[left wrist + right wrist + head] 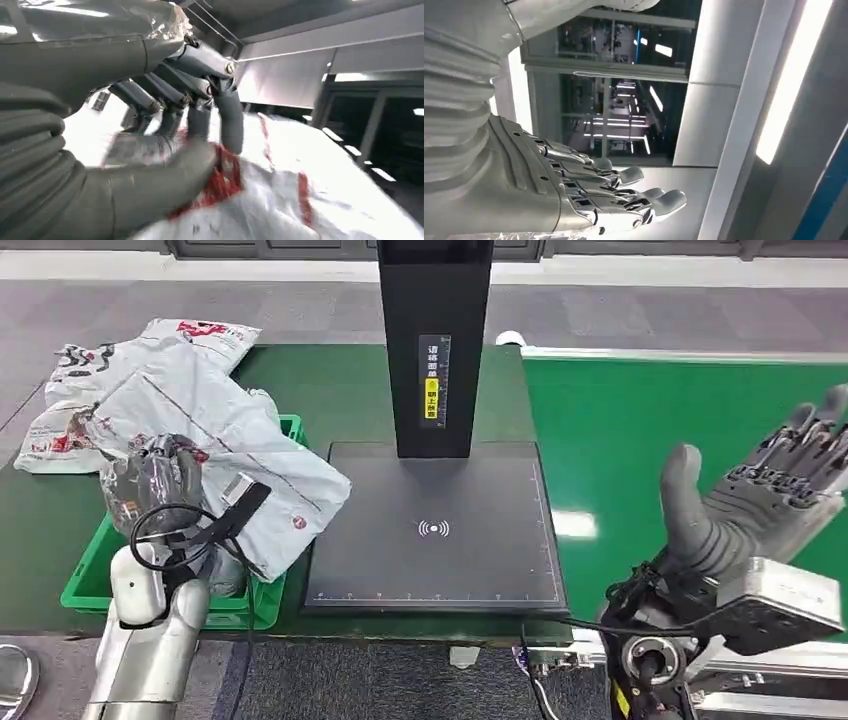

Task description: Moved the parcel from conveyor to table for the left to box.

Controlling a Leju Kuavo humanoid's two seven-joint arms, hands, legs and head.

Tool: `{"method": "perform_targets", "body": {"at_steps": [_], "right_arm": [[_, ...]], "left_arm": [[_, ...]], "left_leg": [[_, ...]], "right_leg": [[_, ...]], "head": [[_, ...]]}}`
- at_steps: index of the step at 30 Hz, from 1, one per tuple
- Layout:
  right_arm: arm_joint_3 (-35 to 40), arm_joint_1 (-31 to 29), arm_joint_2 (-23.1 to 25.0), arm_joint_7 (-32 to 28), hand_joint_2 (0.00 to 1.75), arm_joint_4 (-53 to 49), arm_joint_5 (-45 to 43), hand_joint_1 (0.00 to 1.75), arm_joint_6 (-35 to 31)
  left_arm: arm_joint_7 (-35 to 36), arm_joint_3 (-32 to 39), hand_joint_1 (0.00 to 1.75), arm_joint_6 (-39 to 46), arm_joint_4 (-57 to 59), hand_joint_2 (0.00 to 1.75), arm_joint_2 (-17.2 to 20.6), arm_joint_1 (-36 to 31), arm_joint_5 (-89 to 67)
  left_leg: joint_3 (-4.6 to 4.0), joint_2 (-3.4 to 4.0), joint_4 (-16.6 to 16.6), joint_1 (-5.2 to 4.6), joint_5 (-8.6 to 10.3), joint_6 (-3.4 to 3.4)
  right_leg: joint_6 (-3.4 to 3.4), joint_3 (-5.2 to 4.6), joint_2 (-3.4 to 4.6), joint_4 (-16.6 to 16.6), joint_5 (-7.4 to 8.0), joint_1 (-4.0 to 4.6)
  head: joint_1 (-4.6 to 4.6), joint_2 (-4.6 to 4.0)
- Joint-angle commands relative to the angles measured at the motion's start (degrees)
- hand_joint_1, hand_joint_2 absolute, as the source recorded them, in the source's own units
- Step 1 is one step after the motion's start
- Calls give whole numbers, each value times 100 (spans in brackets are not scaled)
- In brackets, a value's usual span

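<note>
Head view: your left hand (160, 475) grips the parcel (225, 435) over the green crate (85, 585); boxing looks nearly done, release remains.
Room: scanner plate (435, 530) lies just beside that hand; your right hand (770, 495) hovers spread, holding nothing, over the conveyor (650, 440).
Left wrist view: fingers (225, 115) press into the parcel.
Right wrist view: fingers extended, open room ahead.

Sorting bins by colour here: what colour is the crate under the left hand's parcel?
Bright green crate, clearest in the head view, below the grey-white parcel.
</note>
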Motion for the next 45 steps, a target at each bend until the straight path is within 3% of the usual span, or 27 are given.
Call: {"method": "perform_targets", "body": {"at_steps": [1,4,5,6,15,28,31,32,34,37,40,45], "right_arm": [[-162,27,-81,40,175,-39,18,0,-4],[-162,27,-81,40,175,-39,18,0,-4],[-161,43,-80,40,175,-59,22,0,-4],[-165,30,-78,40,175,-64,28,0,-4],[-195,36,-70,66,175,-54,25,0,-4],[-184,28,-71,94,175,-12,-1,0,2],[-142,33,-97,154,175,134,-33,0,39],[-109,69,-116,230,175,242,-95,0,121],[-70,75,-120,267,175,536,-228,0,323],[17,18,-78,275,175,1077,-465,0,618],[121,4,-6,257,175,1459,-621,0,716],[167,124,7,321,175,1593,-655,0,771]], "left_arm": [[267,551,33,-152,-8,175,-205,3,-438],[267,551,33,-152,-8,175,-205,3,-438],[275,561,23,-157,-17,175,-211,18,-446],[318,570,0,-201,-7,175,-220,1,-497],[712,-31,0,-349,125,175,101,-59,-594],[649,-205,0,-332,116,175,17,-114,-594],[-151,-399,0,-80,-16,175,-397,-233,459],[-872,-665,0,-161,-190,175,-534,-221,1890],[-1662,-1232,0,-505,-417,175,-649,-184,3218],[-2308,-2097,0,-843,-667,175,-723,-118,4664],[-2506,-2727,0,-919,-662,175,-821,-177,5202],[-2687,-3087,0,-1142,-376,175,-911,-297,5861]], "left_leg": [[15,4,-12,3,1,2],[15,0,-13,5,2,2],[8,0,-6,2,0,1],[13,-1,-11,6,1,2],[12,-8,-9,2,2,1],[13,-14,-11,6,4,2],[8,-20,-5,4,4,3],[8,-29,-6,7,7,4],[2,-43,-3,9,8,6],[9,-38,-7,6,8,7],[14,-31,-12,5,7,8],[12,-29,-9,-1,2,4]], "right_leg": [[-2,16,1,-17,4,4],[-2,19,-3,-18,4,6],[-2,10,-2,-7,1,2],[-3,17,-4,-17,3,7],[-3,17,-11,-11,0,3],[-3,20,-18,-17,1,7],[-1,15,-24,-10,-1,5],[-1,20,-34,-15,0,8],[1,22,-48,-19,-1,10],[2,27,-43,-23,1,8],[2,33,-35,-28,4,7],[-2,27,-29,-18,1,0]], "head": [[0,0],[0,2],[0,0],[0,0],[0,2],[0,0],[0,2],[0,0],[0,0],[0,2],[0,2],[0,2]]}}
